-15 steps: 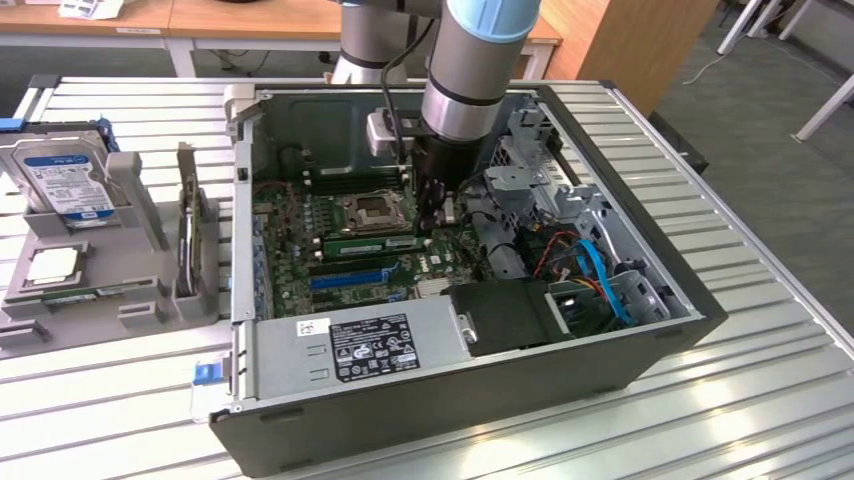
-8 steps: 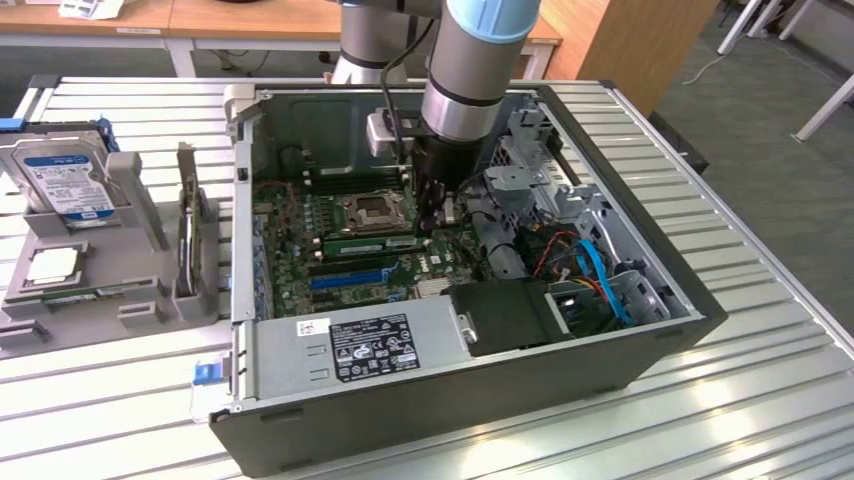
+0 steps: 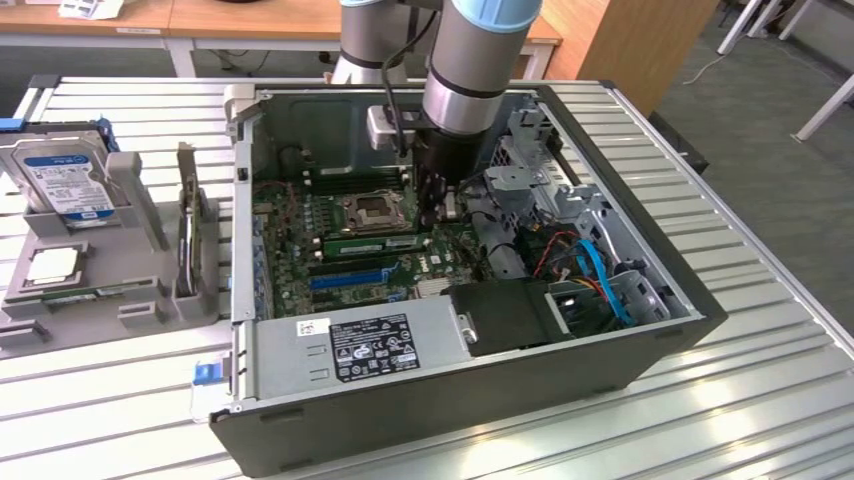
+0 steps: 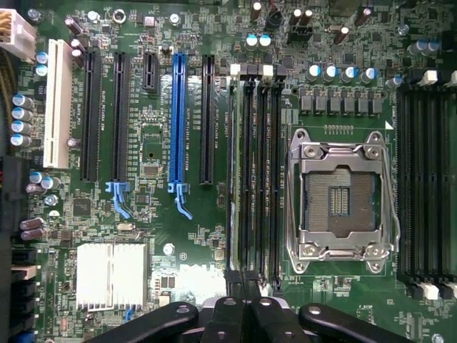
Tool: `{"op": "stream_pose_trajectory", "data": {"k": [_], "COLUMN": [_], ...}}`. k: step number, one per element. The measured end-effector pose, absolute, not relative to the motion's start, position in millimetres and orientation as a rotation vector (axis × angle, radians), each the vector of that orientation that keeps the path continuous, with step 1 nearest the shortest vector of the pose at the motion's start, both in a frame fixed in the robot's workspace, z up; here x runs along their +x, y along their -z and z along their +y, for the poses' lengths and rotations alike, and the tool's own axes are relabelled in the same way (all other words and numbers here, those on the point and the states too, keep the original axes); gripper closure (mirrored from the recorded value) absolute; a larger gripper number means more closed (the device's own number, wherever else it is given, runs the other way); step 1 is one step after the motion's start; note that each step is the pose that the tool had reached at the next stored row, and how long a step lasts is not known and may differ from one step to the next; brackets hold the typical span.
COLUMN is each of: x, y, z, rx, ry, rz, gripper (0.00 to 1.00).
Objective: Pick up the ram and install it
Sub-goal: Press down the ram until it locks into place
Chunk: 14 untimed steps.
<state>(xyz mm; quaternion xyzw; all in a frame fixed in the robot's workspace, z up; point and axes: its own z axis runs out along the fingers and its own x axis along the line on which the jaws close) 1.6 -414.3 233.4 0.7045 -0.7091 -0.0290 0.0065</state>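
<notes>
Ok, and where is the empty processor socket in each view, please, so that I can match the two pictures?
Exterior view: the processor socket lies on the motherboard inside the open case, just to the exterior view's left of the arm.
Wrist view: the silver-framed socket sits between two banks of black memory slots.
Shared landmark: the blue expansion slot.
</notes>
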Motion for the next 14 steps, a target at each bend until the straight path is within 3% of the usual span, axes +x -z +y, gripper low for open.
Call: {"op": "stream_pose_trajectory", "data": {"k": [14], "x": [0.7], "y": [-236.9], "z": [-414.3], "rx": [2.204], "ry": [0.091], "rz": [-2.218], "gripper": [0.9]}}
